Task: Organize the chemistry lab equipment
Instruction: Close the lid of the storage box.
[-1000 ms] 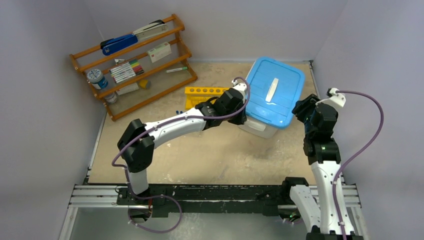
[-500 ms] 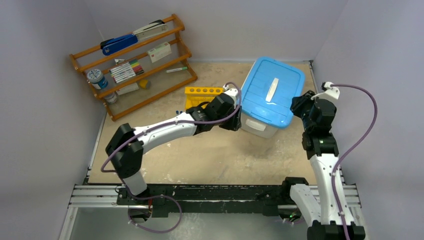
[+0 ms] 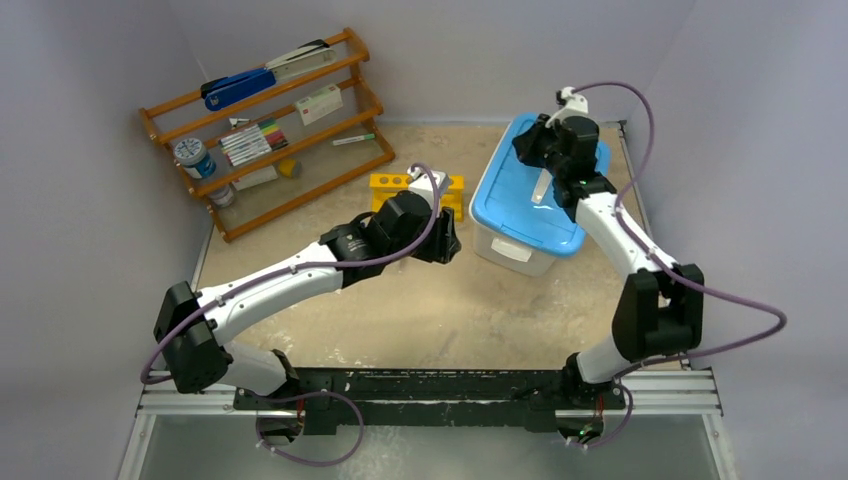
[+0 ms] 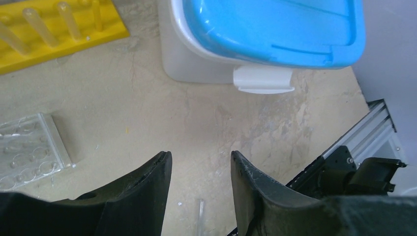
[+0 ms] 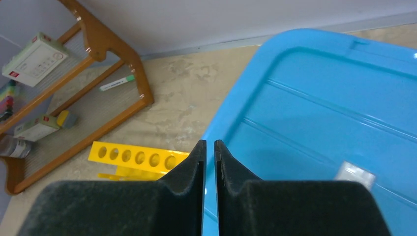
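Note:
My left gripper [image 3: 446, 240] [image 4: 200, 153] hangs open over bare table just left of the blue-lidded storage bin [image 3: 520, 215] [image 4: 275, 29], with nothing between its fingers. The yellow six-hole rack [image 3: 390, 183] [image 4: 59, 29] [image 5: 135, 158] stands behind it, clear tubes showing in it. A clear tube tray [image 4: 29, 150] lies on the table to the left, and one clear tube [image 4: 200, 216] lies below the fingers. My right gripper [image 3: 525, 145] [image 5: 209, 142] hovers over the bin lid's far edge, jaws almost together with a thin slit, holding nothing.
A wooden shelf [image 3: 265, 130] [image 5: 98, 44] with a blue stapler, markers and boxes leans at the back left. The bin has a white front latch [image 4: 261, 81] and a white handle on the lid [image 5: 355, 173]. The rail frame [image 4: 354, 147] runs along the near edge.
The left gripper let go at the bin's left side, opened and drew back to the left. The right arm swung from the bin's right side to over the lid's back, its jaws closing.

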